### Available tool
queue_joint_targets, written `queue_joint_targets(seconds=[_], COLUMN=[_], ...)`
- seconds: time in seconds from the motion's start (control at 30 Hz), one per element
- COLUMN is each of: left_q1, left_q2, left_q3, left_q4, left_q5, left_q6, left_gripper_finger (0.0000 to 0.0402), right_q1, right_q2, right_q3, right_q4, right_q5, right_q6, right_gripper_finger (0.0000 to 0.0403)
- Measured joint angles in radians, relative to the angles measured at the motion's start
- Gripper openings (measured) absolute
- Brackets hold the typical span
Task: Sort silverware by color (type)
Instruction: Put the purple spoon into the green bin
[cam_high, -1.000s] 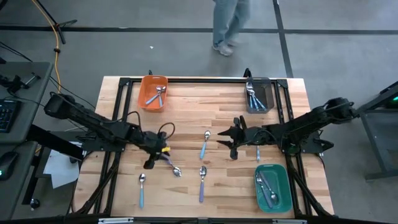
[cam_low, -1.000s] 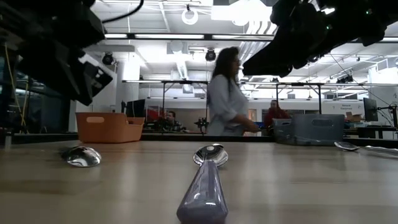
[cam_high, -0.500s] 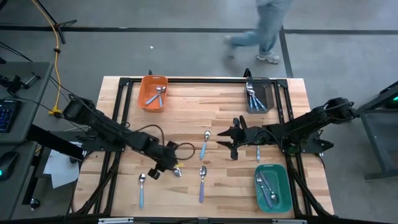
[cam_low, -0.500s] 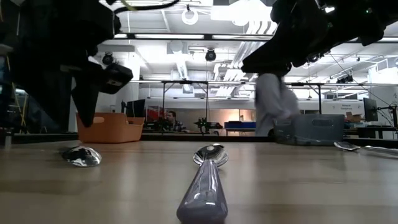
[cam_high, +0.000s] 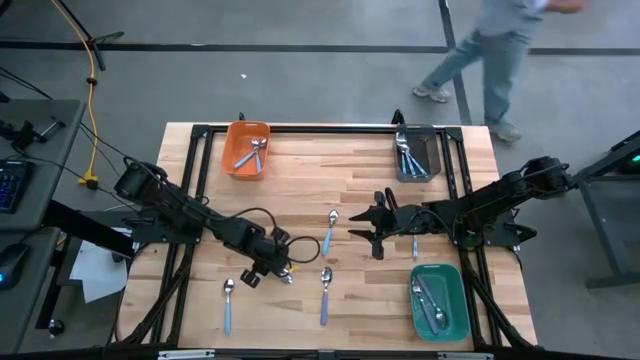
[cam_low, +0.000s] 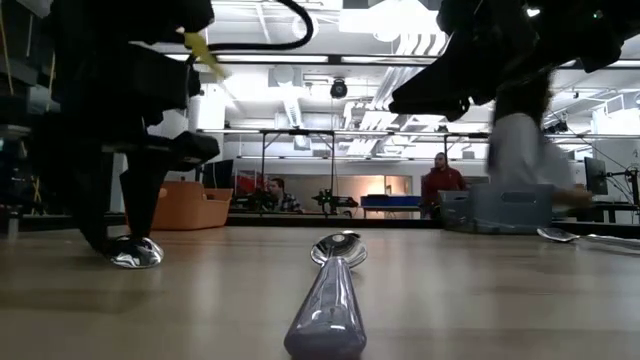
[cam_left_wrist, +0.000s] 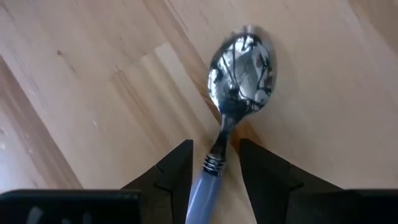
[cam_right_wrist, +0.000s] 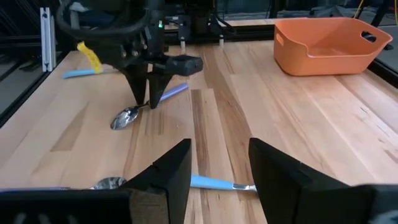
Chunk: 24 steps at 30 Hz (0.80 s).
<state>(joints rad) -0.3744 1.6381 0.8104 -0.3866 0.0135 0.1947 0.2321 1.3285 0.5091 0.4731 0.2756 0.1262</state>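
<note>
My left gripper (cam_high: 276, 268) is down at the table over a purple-handled spoon (cam_high: 283, 274). It is open, and its fingers stand on either side of the handle just behind the silver bowl (cam_left_wrist: 242, 68); I see no touch. The low view shows that spoon's bowl (cam_low: 135, 252) lying on the wood between the fingers. My right gripper (cam_high: 372, 228) hovers open right of centre, above a light-blue spoon (cam_right_wrist: 211, 182). More spoons lie flat on the table: light-blue ones (cam_high: 329, 232) (cam_high: 227, 303) and a purple one (cam_high: 325, 293).
An orange bin (cam_high: 246, 148) at the far left and a grey bin (cam_high: 415, 155) at the far right each hold spoons. So does a green bin (cam_high: 438, 300) at the near right. A teal spoon (cam_high: 414, 243) lies under the right arm. A person walks beyond the far edge.
My left gripper has moved toward the table's right and near edge and come down over the purple-handled spoon, its fingers now astride the handle. The spoon has stayed where it was. The person behind the table has walked to the right.
</note>
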Motion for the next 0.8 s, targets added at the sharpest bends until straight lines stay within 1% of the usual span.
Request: queue_joint_targets(seconds=[0.13, 0.23, 0.33, 0.47, 0.5, 0.63, 0.7, 0.8], left_q1=[0.000, 0.000, 0.000, 0.000, 0.000, 0.007, 0.027, 0.065], left_q2=[0.024, 0.037, 0.037, 0.033, 0.033, 0.028, 0.012, -0.044], left_q3=[0.001, 0.002, 0.002, 0.001, 0.001, 0.000, -0.004, -0.024], left_q4=[0.015, 0.028, 0.045, 0.050, 0.050, 0.050, 0.047, 0.109], left_q5=[0.003, 0.006, 0.005, 0.011, 0.011, 0.004, -0.028, -0.032], left_q6=[0.008, 0.009, 0.009, 0.009, 0.009, 0.020, 0.025, 0.010], left_gripper_finger=[0.0118, 0.0104, 0.0075, 0.0018, 0.0012, 0.0012, 0.0007, 0.0006], right_q1=[0.000, 0.000, 0.000, 0.000, 0.000, 0.000, 0.003, 0.017], right_q2=[0.000, 0.000, 0.000, 0.000, 0.000, 0.000, 0.000, 0.000], right_q3=[0.000, 0.000, 0.000, 0.000, 0.000, 0.000, 0.000, 0.000], right_q4=[0.007, 0.009, 0.010, 0.010, 0.010, 0.010, 0.010, 0.010], right_q5=[-0.001, -0.003, -0.003, -0.003, -0.003, -0.003, -0.003, -0.004], right_q6=[-0.020, -0.022, -0.022, -0.021, -0.022, -0.022, -0.022, -0.046], right_gripper_finger=[0.0147, 0.0147, 0.0147, 0.0147, 0.0147, 0.0147, 0.0147, 0.0147])
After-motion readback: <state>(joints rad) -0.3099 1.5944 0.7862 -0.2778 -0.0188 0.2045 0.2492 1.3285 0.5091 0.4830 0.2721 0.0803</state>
